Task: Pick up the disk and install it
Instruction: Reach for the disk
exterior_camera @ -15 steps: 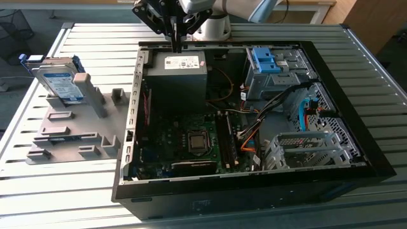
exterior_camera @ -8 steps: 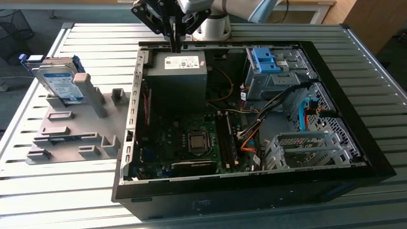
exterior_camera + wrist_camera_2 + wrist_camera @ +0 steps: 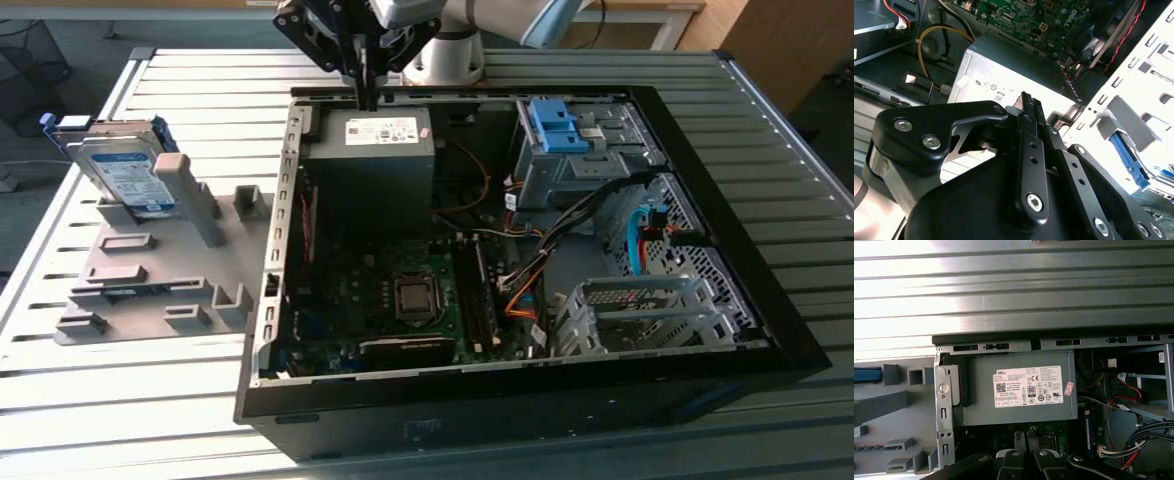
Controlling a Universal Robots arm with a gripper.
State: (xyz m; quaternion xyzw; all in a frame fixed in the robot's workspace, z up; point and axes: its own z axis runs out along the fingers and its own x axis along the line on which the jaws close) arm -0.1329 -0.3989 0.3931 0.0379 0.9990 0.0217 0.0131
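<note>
Silver, blue-framed, white-labelled disk (image 3: 123, 178)

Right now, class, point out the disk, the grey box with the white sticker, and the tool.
the disk (image 3: 120, 178): exterior view, on its white-and-blue label.
the grey box (image 3: 1027, 386): first wrist view, on its white sticker.
the tool (image 3: 363, 102): exterior view, midway between its fingertips.

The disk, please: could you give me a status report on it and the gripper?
Gripper above the grey box, jaws shut, empty. Disk leaning in the grey stand, exterior view's left, untouched. Case wall between them.
</note>
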